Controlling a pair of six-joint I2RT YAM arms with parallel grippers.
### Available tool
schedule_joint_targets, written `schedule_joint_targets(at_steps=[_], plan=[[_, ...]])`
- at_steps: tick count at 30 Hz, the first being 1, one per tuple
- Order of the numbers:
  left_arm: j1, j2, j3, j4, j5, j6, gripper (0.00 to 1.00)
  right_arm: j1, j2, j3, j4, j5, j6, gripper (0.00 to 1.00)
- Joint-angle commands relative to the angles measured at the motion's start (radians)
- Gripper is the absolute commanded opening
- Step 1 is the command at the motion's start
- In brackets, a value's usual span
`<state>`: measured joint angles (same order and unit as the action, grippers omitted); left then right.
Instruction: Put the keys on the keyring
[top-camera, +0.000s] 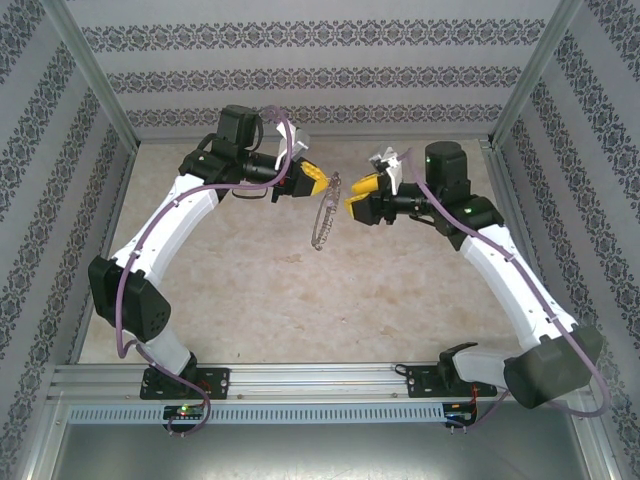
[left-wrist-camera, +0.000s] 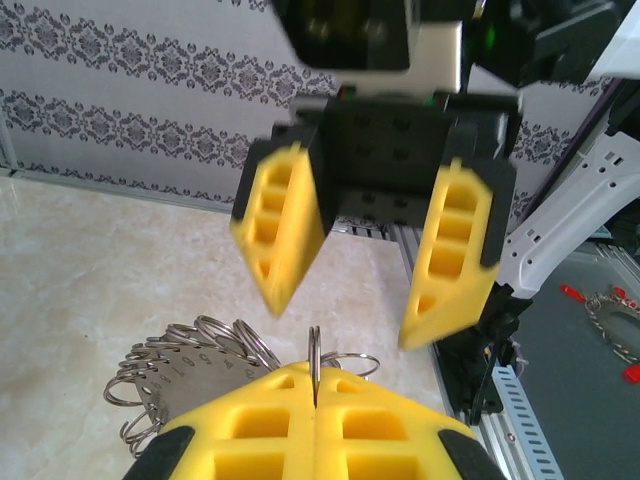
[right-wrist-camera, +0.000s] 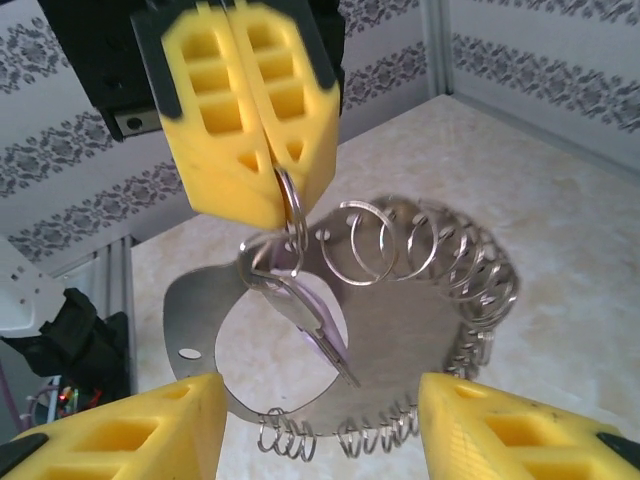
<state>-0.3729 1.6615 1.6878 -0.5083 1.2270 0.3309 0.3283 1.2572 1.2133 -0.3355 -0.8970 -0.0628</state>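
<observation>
Right wrist view: left claw (right-wrist-camera: 268, 185), pinching the keyring (right-wrist-camera: 420, 345) by one rim loop (right-wrist-camera: 289, 207), hangs it above the counter (right-wrist-camera: 570, 250), face-on at twelve o'clock from the spread, empty right claw (right-wrist-camera: 320, 400).

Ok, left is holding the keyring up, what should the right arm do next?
Probably ease the open right gripper forward and close on the key: it hangs by the small loop that the shut left gripper pinches, holding the keyring up, just ahead of the open jaws.
</observation>
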Motion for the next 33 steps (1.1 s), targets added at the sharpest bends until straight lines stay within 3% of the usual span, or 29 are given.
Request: schedule_joint_targets(at_steps=[1, 11, 21, 33], plan=[[-0.008, -0.040, 0.003, 0.072, 0.046, -0.036, 0.00, 0.027, 0.000, -0.018, 0.152, -0.064, 0.069, 0.53], [-0.010, -0.043, 0.010, 0.054, 0.061, -0.032, 0.00, 0.047, 0.048, 0.022, 0.176, -0.090, 0.078, 0.50], [-0.014, -0.051, 0.000, 0.070, 0.059, -0.044, 0.00, 0.055, 0.088, 0.027, 0.162, -0.127, 0.070, 0.01], [-0.015, -0.061, -0.022, 0.114, 0.038, -0.073, 0.00, 0.083, 0.130, 0.060, 0.066, -0.147, 0.024, 0.00]])
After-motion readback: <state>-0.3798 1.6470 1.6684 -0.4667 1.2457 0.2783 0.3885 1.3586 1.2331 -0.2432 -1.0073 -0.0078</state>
